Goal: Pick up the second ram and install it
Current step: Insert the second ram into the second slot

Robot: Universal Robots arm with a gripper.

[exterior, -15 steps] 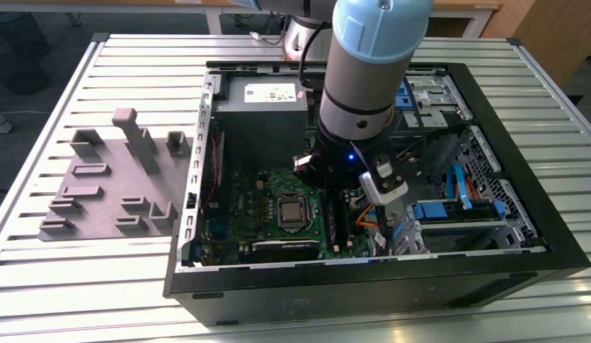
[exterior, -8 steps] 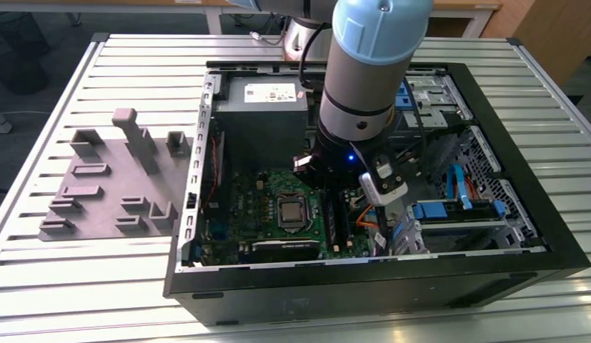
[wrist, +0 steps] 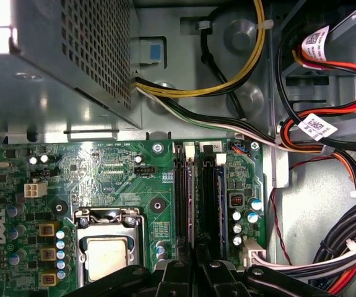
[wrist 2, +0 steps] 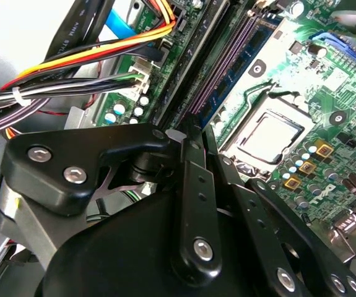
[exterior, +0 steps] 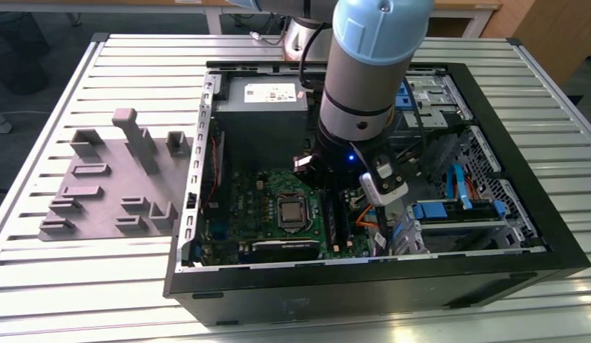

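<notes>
Roughly: gripper (wrist: 194,263) sits low over the memory slots, with the second ram (wrist: 191,204) apparently upright in a slot beneath it; it is clenched, nearly shut. Risk: an off-line push could leave the ram half-seated or bend it. Around, in the exterior view: grey fixture (exterior: 109,179) at left, motherboard (exterior: 247,207) with processor socket (exterior: 293,211) mid, cable bundle (exterior: 366,214) crowding the right.

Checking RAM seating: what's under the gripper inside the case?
The memory slots on the green motherboard, beside the processor socket. The gripper covers part of the slots.
</notes>
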